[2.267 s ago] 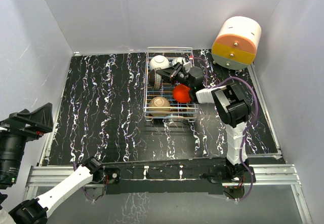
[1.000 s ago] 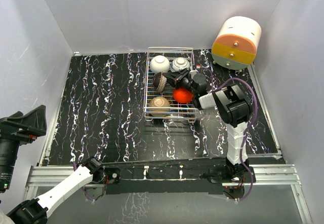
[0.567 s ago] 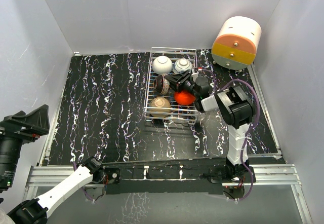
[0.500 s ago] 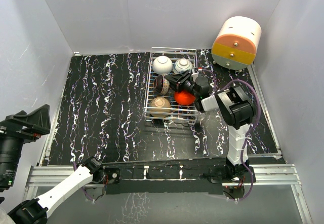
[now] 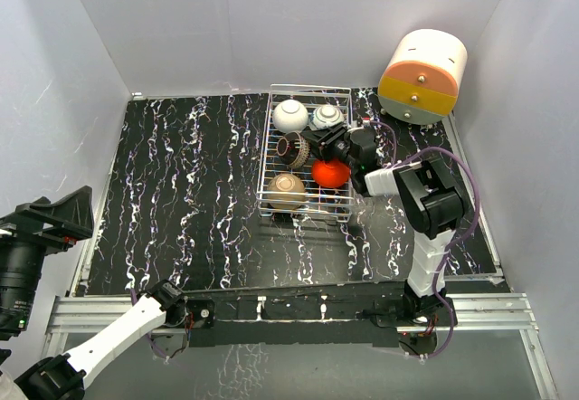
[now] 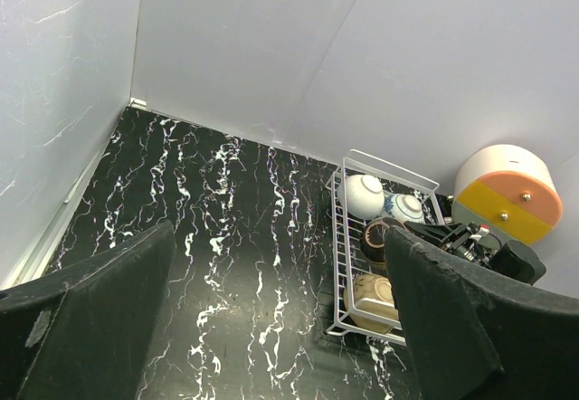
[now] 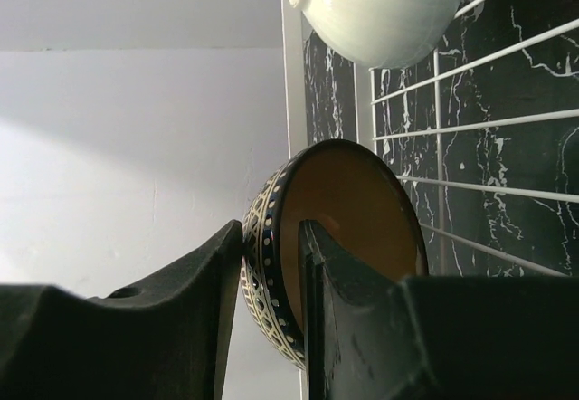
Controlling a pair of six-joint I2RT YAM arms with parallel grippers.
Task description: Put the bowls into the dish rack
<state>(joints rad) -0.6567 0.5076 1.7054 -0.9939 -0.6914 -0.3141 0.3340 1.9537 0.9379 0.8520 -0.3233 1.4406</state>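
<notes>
We see a black table (image 5: 181, 174) veined with white, closed in by plain white walls (image 5: 271, 20) on the left, far and right sides. A metal rail (image 5: 271, 309) runs along its near edge, where the arm bases are bolted. There is one dish rack (image 5: 310, 87), a wire basket standing right of the middle and close to the far edge. One cream-and-orange cylindrical box (image 5: 422, 76) sits tilted in the far right corner. In the rack we count five bowls. A white bowl (image 5: 290, 115) and a pale patterned bowl (image 5: 327, 117) lie side by side at its far end. A dark bowl (image 5: 293, 149) sits mid-left, a red-orange bowl (image 5: 331, 173) mid-right, and a tan bowl (image 5: 284, 185) at the near left. There are two arms. The right gripper (image 5: 317, 142) reaches into the rack from the right. The left gripper (image 6: 280, 237) hangs off the near left corner with its jaws spread wide and nothing between them. From above, any hold on the dark bowl is hard to read. The right wrist view settles it: the bowl stands on edge with its brown inside showing. One of the fingers (image 7: 181, 319) is beside its patterned outer wall and the other sits inside, so the jaws are loose around the rim. The left wrist view takes in the rack, the box and four bowls, and there the red-orange one does not show.
</notes>
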